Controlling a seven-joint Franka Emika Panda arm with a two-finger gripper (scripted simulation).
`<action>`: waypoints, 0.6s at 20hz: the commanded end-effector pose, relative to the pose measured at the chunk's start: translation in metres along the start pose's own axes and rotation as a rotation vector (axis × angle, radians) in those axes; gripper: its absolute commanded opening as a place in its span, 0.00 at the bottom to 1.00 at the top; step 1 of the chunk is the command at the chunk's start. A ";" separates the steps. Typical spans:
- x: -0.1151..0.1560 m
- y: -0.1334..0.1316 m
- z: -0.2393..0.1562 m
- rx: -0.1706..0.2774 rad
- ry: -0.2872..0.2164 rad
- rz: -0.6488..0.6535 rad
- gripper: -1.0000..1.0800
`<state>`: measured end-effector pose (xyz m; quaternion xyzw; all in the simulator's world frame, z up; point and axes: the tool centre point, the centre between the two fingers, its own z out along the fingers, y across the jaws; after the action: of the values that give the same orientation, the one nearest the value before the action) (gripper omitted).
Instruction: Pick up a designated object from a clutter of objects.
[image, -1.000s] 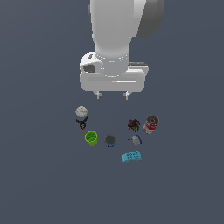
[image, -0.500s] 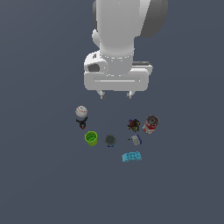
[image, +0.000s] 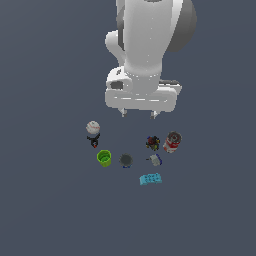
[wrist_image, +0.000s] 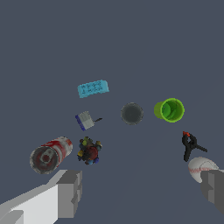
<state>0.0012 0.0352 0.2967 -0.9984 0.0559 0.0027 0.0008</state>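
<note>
The arm has swung toward the exterior view's right, closer to the red-white can (image: 172, 142). The gripper (image: 138, 114) hangs above, jaws wide apart, holding nothing. No grasp yet.

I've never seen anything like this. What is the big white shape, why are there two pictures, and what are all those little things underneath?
These are simulator renders of one robot arm. The big white shape in the exterior view is the arm, ending in its gripper, two short fingers held apart and holding nothing. The other picture comes from a camera on the wrist, looking down past those grey fingers.

Scattered on the dark surface are a red and white can, a dark multicoloured toy beside it, a green cup, a grey round piece, a blue studded brick, a small white and blue item, a white ball and a black clamp. The arm hangs above them, touching none.
</note>
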 end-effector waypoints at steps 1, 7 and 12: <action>0.000 -0.009 0.008 -0.003 0.000 0.030 0.96; -0.003 -0.036 0.034 -0.009 0.003 0.119 0.96; -0.007 -0.059 0.055 -0.013 0.005 0.196 0.96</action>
<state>0.0014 0.0874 0.2480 -0.9899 0.1415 0.0010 -0.0056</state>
